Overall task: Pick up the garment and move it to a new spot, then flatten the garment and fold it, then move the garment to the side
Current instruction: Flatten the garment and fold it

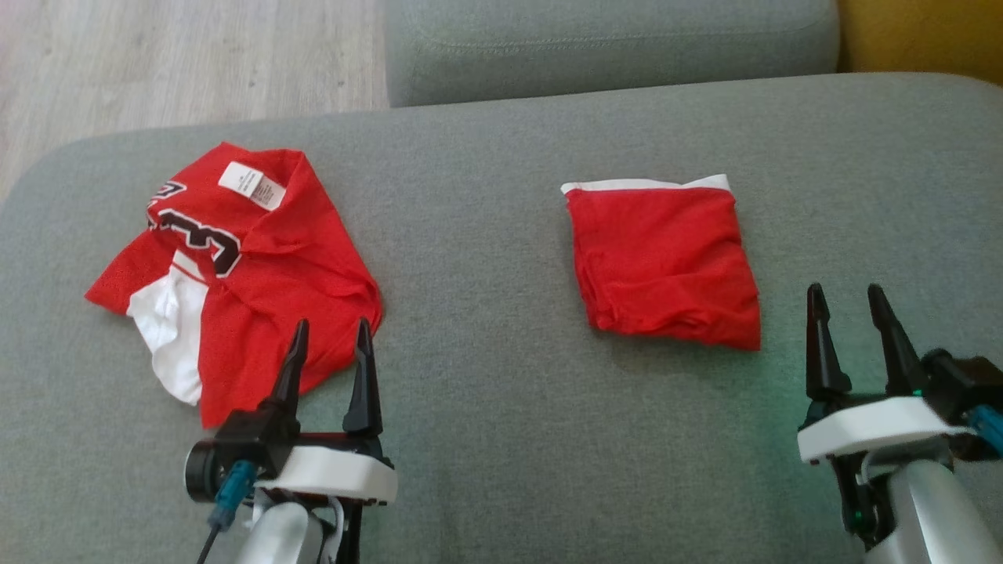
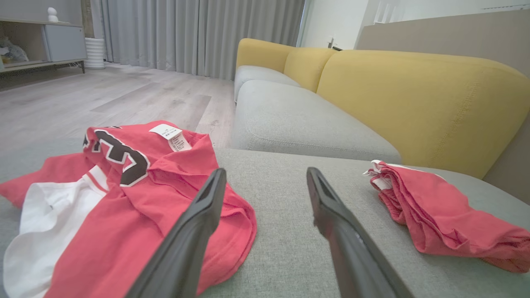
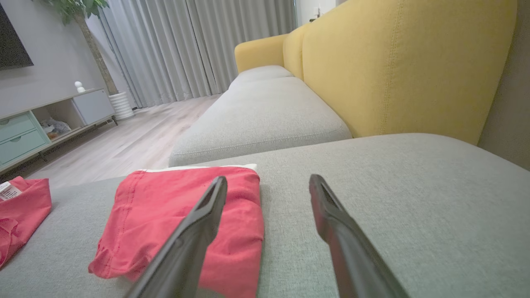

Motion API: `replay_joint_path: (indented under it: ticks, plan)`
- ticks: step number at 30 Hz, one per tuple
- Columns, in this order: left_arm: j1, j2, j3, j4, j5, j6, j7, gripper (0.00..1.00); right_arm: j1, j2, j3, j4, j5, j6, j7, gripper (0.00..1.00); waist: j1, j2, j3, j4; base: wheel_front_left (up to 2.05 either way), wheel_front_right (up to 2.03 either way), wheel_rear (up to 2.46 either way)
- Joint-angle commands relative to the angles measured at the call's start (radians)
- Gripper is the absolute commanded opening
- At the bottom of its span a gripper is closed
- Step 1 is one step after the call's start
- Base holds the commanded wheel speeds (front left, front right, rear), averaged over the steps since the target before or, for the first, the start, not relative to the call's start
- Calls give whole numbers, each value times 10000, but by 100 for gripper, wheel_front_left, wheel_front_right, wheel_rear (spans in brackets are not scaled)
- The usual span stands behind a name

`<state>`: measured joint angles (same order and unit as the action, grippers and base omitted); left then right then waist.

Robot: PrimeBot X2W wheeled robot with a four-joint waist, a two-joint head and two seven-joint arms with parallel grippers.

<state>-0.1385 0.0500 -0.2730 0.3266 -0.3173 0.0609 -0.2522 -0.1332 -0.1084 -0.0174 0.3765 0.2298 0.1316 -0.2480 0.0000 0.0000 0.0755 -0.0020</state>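
Task thing: crumpled red mesh jersey with white panel (image 1: 251, 266) on grey fabric sofa cushion (image 1: 486, 407), well left of folded red cloth square (image 1: 666, 266).
Left gripper (image 1: 331, 323): fingers apart, empty, over jersey's near edge, far left of square; contact unclear.
Right gripper (image 1: 845, 290): fingers apart, empty, just right of square.
Likely step: work on folded square with right gripper. If picking up jersey, pinch outer edge, not bunched middle. Lift clear and set down left of square, not touching it.
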Motion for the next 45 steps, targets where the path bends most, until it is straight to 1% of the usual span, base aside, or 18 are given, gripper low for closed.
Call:
replay_joint_path:
  ticks: [1, 2, 3, 4, 5, 9, 11, 14, 17, 18, 24, 27, 29, 32, 37, 41, 45]
  plan:
    - [-387, 22, 361, -304, 104, -33, -94, 100, -435, -29, 199, -438, -114, -9, -90, 100, 0, 0, 93, 65, 0, 0, 0]
    - [-441, 19, 348, -298, 128, -60, -94, 100, -505, -16, 225, -500, -170, -9, -45, 100, 0, 0, 168, 110, 0, 0, 0]
    - [-494, 17, 335, -284, 151, -87, -94, 100, -595, -9, 256, -536, -202, -9, 12, 51, 0, 0, 219, 157, 0, 0, 0]
    - [-539, 15, 311, -259, 179, -114, -94, 100, -695, -25, 286, -553, -253, -9, 67, 20, 0, 0, 273, 223, 0, 0, 0]
    - [-576, 13, 287, -234, 202, -139, -94, 100, -810, -48, 338, -549, -302, -9, 134, 0, 0, 0, 325, 290, 0, 0, 0]
    - [-732, 8, 226, -206, 230, -190, -94, 100, -1470, -117, 378, -292, -378, -9, 503, 0, 0, 0, 690, 623, 0, 0, 0]
    - [-841, 7, 142, -210, 202, -207, -94, 100, -1943, -51, 329, -34, -148, -9, 755, 0, 0, 0, 969, 816, 0, 0, 0]
    - [-1052, 5, -43, -222, 127, -208, -95, 100, -2709, -67, 154, 562, 4, -9, 1076, 0, 0, 0, 1428, 1132, 0, 0, 0]
    - [-1285, 5, -221, -253, 61, -175, -95, 100, -3496, -182, -149, 1445, -281, -9, 1214, 0, 0, 0, 1860, 1427, 0, 0, 0]
    - [-1285, 5, -221, -253, 61, -175, -95, 100, -3496, -182, -149, 1445, -281, -9, 1214, 0, 0, 0, 1860, 1427, 0, 0, 0]
    - [-1731, 4, -634, -265, 131, -99, -95, 100, -4723, -367, -878, 3600, -1213, -9, 1112, 0, 0, 0, 2435, 1961, 0, 0, 0]
    - [-1830, 4, -776, -275, 48, -57, -95, 100, -5025, -441, -1044, 4677, -1696, -9, 827, 0, 0, 0, 2500, 2119, 0, 0, 0]
    - [-1854, 4, -869, -234, 6, -29, -95, 100, -5169, -377, -1064, 5151, -1932, -9, 499, 0, 0, 0, 2442, 2192, 0, 0, 0]
    - [-1836, 4, -853, -153, -15, 17, -95, 100, -5397, -96, -885, 5362, -1993, -9, 72, 0, 0, 0, 2279, 2179, 0, 0, 0]
    - [-1740, 3, -752, -88, -22, 29, -95, 100, -5368, 333, -109, 5014, -1735, -9, -122, 0, 0, 0, 1958, 2093, 0, 0, 0]
    - [-1735, 3, -840, -139, -80, 52, -95, 100, -5214, 499, 554, 4732, -1428, -9, -133, 0, 0, 0, 1938, 2114, 0, 0, 0]
    - [-1770, 3, -997, -190, -122, 55, -95, 100, -5199, 555, 880, 4954, -1264, -9, -135, 0, 0, 0, 2088, 2219, 0, 0, 0]
